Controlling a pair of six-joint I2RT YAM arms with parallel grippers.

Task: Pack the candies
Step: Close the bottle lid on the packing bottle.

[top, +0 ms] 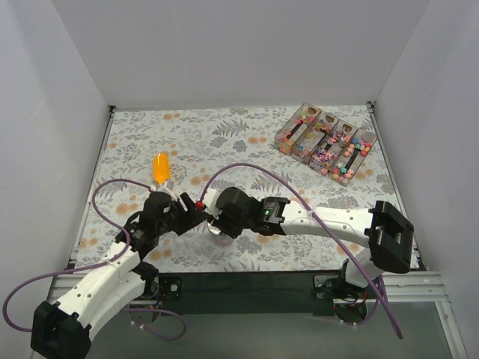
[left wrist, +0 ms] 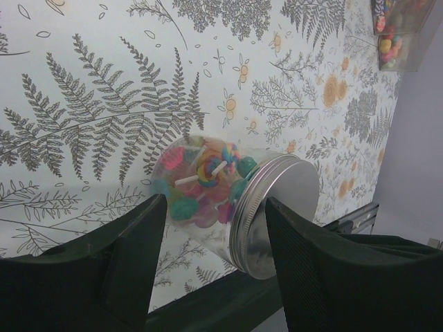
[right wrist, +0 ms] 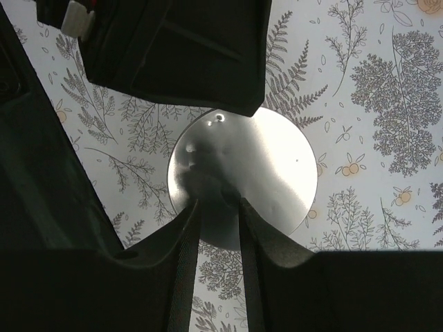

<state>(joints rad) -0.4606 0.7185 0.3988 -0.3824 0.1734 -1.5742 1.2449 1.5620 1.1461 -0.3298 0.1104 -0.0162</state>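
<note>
The candies (left wrist: 208,169) fill a lidded glass jar (left wrist: 197,225) by the near edge of the tabletop (top: 194,134). The left pincer (left wrist: 214,207) stands open, just left of it; the right pincer (right wrist: 218,207) hangs over the lid (right wrist: 270,162), perhaps closed, I cannot tell. Glass is slippery, fragile: hold its sides.

Candies (left wrist: 201,183) in pink, blue, green and orange, some on white sticks, fill a clear jar (left wrist: 208,214) standing upright, with its metal lid (left wrist: 277,207) on. More lie in a tray's (top: 283,140) compartments, far right on the worktop (top: 224,142).
</note>
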